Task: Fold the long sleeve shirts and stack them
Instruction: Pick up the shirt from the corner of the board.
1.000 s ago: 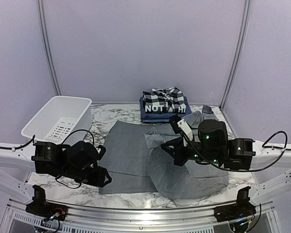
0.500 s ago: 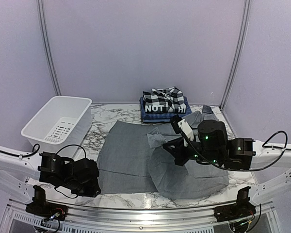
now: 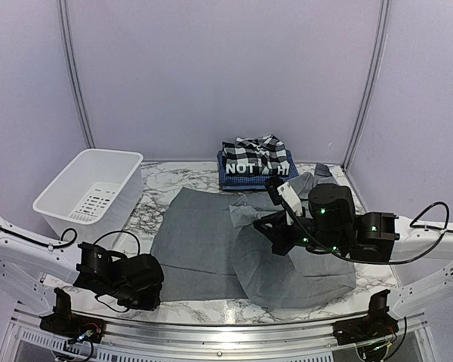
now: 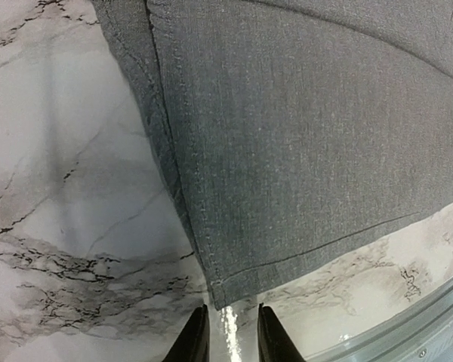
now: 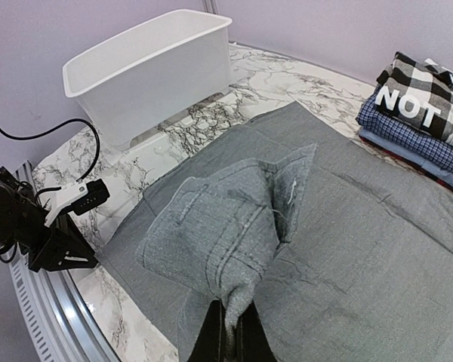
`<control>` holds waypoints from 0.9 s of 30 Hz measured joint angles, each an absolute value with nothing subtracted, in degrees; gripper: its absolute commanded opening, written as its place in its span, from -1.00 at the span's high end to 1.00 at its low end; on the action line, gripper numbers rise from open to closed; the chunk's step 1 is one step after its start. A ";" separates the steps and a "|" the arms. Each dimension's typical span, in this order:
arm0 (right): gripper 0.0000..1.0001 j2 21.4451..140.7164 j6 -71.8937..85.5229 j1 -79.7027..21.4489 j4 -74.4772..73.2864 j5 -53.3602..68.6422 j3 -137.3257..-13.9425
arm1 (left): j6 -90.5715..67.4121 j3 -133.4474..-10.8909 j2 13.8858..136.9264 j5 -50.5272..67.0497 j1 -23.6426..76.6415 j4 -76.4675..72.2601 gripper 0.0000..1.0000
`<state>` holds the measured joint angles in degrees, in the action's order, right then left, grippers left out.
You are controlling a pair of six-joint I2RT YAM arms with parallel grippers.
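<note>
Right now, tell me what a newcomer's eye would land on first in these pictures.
The grey shirt spread across the middle of the marble table stands out, with one sleeve pinched in the right jaws and lifted over it. Behind it, at the far edge, sits a stack of folded shirts with white lettering showing, and a white tub stands far left. The left jaws hover, slightly open, at the shirt's near-left corner.

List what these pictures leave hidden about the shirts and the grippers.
- Left wrist view: left gripper cut off by the bottom edge; whether it touches the hem of the grey shirt is unclear.
- Top view: left gripper hidden under its own wrist.
- Top view: lettering of the black shirt partly covered by the plaid shirt.
</note>
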<state>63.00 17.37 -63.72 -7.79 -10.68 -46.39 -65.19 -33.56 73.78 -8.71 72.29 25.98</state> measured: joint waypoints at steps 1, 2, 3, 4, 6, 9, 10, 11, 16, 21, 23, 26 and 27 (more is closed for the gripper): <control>1.00 63.00 17.37 -63.72 -7.84 -10.68 -46.39 | -65.17 -33.56 74.28 -8.71 72.29 25.54 0.59; 1.00 62.98 17.37 -63.72 -8.03 -10.66 -46.48 | -65.17 -33.56 74.76 -8.73 72.29 25.08 0.62; 1.00 63.00 17.37 -63.72 -8.27 -10.68 -46.68 | -65.17 -33.56 75.22 -8.88 72.29 24.64 0.63; 1.00 62.98 17.39 -63.72 -8.49 -10.68 -46.89 | -65.21 -33.56 75.53 -9.08 72.29 24.38 0.66; 1.00 62.96 17.39 -63.72 -8.69 -10.68 -47.27 | -65.14 -33.56 75.77 -9.54 72.29 23.66 0.72; 1.00 62.96 17.39 -63.72 -9.19 -10.68 -47.90 | -65.14 -33.54 75.81 -9.98 72.29 23.57 0.83; 1.00 62.96 17.37 -63.72 -9.37 -10.70 -48.14 | -65.08 -33.47 75.81 -10.15 72.29 23.53 0.88; 1.00 62.94 17.37 -63.72 -9.54 -10.68 -48.38 | -65.04 -33.34 75.81 -10.37 72.29 23.46 0.93; 1.00 62.87 17.30 -63.72 -11.05 -10.92 -50.37 | -64.71 -32.88 74.91 -10.98 72.29 23.40 1.00; 1.00 62.87 15.97 -63.72 -14.02 -12.78 -54.22 | -63.92 -33.30 73.45 -11.07 72.29 23.90 1.00; 1.00 63.00 15.03 -63.72 -15.27 -14.02 -56.45 | -63.70 -34.68 72.31 -11.27 72.29 24.60 1.00; 1.00 64.18 13.43 -63.72 -17.23 -17.10 -60.99 | -63.09 -38.48 70.67 -12.01 71.75 25.45 1.00; 1.00 64.75 12.82 -63.72 -17.78 -18.39 -62.50 | -62.78 -39.66 70.43 -12.10 71.42 25.65 1.00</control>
